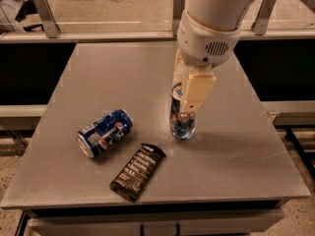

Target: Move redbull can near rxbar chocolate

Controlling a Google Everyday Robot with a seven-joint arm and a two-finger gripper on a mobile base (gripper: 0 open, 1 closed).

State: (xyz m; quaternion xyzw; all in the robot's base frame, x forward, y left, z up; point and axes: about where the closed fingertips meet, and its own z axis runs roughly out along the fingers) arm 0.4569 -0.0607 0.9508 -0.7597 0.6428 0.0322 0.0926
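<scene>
The redbull can point(181, 125), slim and blue-and-silver, stands upright at the middle of the grey table point(236, 151). My gripper point(185, 107) comes down from above and is opening at the can's upper part. One cream finger point(197, 90) covers the can's front right; the other is behind the can. The rxbar chocolate point(138, 171), a flat dark wrapper with pale lettering, lies to the lower left of the can near the table's front edge, about one can width from it.
A wider dark-blue Pepsi can point(105, 132) lies on its side left of the bar. A railing with metal posts point(44, 11) runs behind the table. The table's front edge point(147, 203) is just below the bar.
</scene>
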